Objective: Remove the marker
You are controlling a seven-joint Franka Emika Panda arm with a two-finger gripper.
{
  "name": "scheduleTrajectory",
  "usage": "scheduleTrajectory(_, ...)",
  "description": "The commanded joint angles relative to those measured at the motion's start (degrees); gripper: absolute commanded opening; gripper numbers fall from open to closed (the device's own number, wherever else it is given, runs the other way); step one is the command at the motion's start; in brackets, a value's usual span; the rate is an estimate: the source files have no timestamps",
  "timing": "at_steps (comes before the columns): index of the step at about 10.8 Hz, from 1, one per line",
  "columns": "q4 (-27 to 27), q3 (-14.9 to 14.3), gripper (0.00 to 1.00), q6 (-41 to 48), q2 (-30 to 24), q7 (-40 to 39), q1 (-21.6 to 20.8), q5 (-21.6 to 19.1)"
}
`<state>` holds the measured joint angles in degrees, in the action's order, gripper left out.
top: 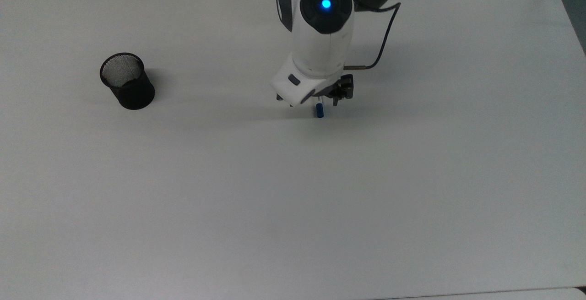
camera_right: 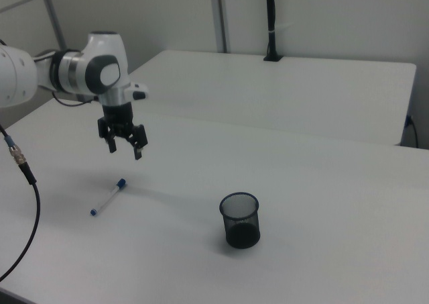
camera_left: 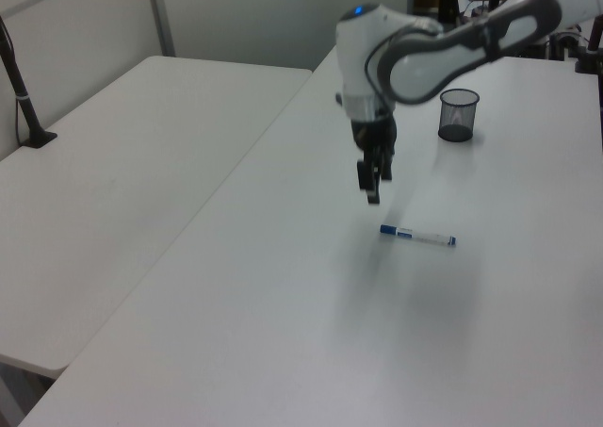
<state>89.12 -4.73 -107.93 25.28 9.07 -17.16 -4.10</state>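
While the marker [camera_left: 418, 237] lies flat on the white table [camera_left: 283, 333], the gripper [camera_left: 371, 184] hangs in the air above it with nothing between its fingers. In the right view the two black fingers [camera_right: 137, 149] stand spread apart, pointing down, and the gripper [camera_right: 125, 145] sits above and a little beyond the marker [camera_right: 109, 196], clear of it. The marker has a white barrel and blue at both ends.

In the left view the marker lies roughly level across the picture, just to the lower right of the gripper. In the top view the arm [top: 320, 34] covers most of the marker, and a blue end [top: 319, 110] pokes out below the gripper [top: 322, 96].

A black mesh cup [top: 127, 81] stands upright on the table, well apart from the marker. It is at the top view's left, near the far edge in the left view [camera_left: 458, 114], and at the right view's lower right [camera_right: 240, 220]. Its inside looks empty in the top view.

A black cable [top: 383, 34] runs from the arm's wrist. A second white table [camera_left: 113, 191] stands beside the first at the left view's left.
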Motion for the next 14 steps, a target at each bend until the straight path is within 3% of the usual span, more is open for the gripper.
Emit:
scheduleTrajectory(1, 1.94, -2.03, 1.0, 6.4, -9.17, 5.67, 1.16, 5.65)
scheduleTrajectory(5, 5.34, -2.39, 1.0, 10.9, -20.23, 5.7, 7.04, 7.18)
scheduleTrajectory(7, 7.38, -2.39, 1.0, 11.25, -25.52, 0.35, 9.33, 6.48)
scheduleTrajectory(14, 6.77, -2.22, 1.0, 14.59, -28.79, -5.03, 13.03, 5.07)
